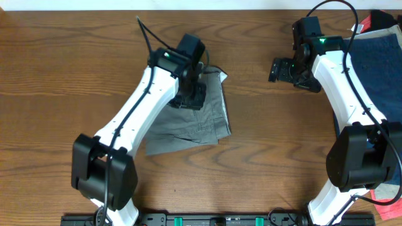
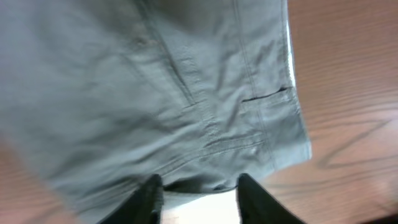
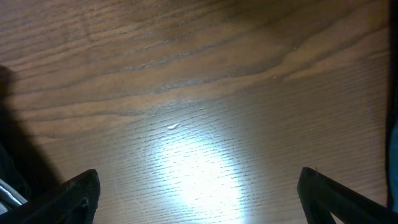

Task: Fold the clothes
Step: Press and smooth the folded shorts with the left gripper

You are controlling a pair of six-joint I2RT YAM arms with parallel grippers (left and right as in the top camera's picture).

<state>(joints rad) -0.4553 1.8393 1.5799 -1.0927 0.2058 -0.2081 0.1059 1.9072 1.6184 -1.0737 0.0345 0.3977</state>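
The grey-khaki shorts (image 1: 204, 125) lie folded in the middle of the table. In the left wrist view (image 2: 186, 93) their seams and a pocket slit show. My left gripper (image 1: 191, 95) is well above their upper part. Its fingers (image 2: 199, 196) are apart, with the cloth's edge and a bright white patch between them. My right gripper (image 1: 282, 69) is open over bare wood, well to the right of the shorts; its fingers (image 3: 199, 193) are wide apart and hold nothing. Navy blue shorts (image 1: 384, 63) lie at the right edge, partly under the right arm.
A red piece (image 1: 369, 22) shows at the top right corner by a white patch, and more red (image 1: 384, 194) at the bottom right edge. The wooden table (image 1: 75, 63) shows bare to the left and between the two grippers. A black rail (image 1: 207, 220) runs along the front.
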